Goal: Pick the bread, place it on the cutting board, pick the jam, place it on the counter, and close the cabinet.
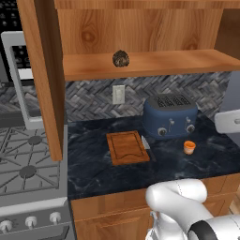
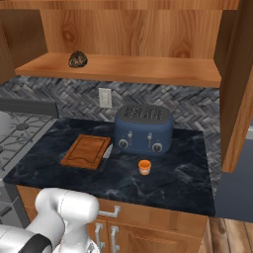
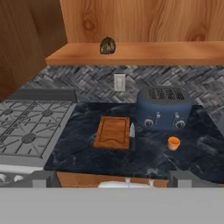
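Dark marbled counter [image 1: 103, 173] carries a blue toaster [image 1: 169, 116], with cutting board [image 1: 126, 147] left of it, jam [image 1: 189, 147] before it, bread [image 1: 121, 58] on the cabinet [image 1: 140, 28] shelf above; tool state cannot be told.

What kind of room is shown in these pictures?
Most likely a home kitchen, in a rendered scene. A gas stove adjoins a dark marbled counter that carries a blue toaster and a wooden cutting board, under an open wall cabinet.
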### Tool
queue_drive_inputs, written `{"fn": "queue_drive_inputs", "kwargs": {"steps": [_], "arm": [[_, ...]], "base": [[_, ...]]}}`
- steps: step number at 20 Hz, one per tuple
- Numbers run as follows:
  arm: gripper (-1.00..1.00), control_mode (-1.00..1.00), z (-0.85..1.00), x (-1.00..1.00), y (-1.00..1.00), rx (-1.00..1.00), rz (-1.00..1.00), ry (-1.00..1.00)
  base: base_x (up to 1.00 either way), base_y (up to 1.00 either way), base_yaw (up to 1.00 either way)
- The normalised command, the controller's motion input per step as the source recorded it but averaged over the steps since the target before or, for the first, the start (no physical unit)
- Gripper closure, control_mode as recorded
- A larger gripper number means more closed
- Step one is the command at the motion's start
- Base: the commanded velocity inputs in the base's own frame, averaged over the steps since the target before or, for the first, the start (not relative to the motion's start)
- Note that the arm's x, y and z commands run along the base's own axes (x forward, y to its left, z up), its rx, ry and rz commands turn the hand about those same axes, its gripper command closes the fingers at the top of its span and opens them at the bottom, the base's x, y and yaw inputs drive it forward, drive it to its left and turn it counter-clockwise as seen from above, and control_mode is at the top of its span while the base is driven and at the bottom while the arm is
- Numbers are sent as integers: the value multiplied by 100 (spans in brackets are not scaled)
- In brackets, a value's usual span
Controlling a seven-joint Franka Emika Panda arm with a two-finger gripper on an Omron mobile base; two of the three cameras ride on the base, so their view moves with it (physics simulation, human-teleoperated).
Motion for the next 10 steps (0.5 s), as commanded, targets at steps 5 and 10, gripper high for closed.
{"fn": "queue_drive_inputs", "kwargs": {"steps": [5, 10], "arm": [[-100, -100, 3, 0, 10, 0, 0, 0], [-100, -100, 4, 0, 8, 0, 0, 0]], "base": [[0, 0, 0], [0, 0, 0]]}}
